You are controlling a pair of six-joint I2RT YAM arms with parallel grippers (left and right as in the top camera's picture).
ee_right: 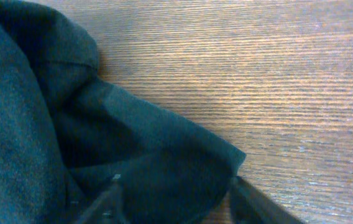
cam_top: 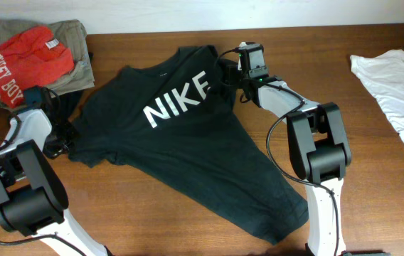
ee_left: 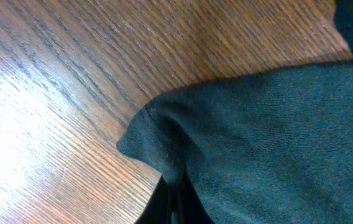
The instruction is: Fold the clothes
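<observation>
The black T-shirt [cam_top: 188, 149] with white "NIKE" lettering lies spread diagonally on the wooden table, chest up and hem toward the front right. My left gripper [cam_top: 61, 139] is at its left sleeve. In the left wrist view the jaws [ee_left: 173, 202] are shut on a pinched fold of the black fabric [ee_left: 276, 137]. My right gripper [cam_top: 232, 71] is at the other sleeve, near the "E". In the right wrist view its fingers [ee_right: 176, 199] are spread wide on either side of the sleeve edge [ee_right: 133, 143], not closed on it.
A pile of folded clothes [cam_top: 38, 57], red on top of olive, sits at the back left corner. A white garment [cam_top: 394, 85] lies at the right edge. Bare wood table [cam_top: 344, 43] lies behind and right of the shirt.
</observation>
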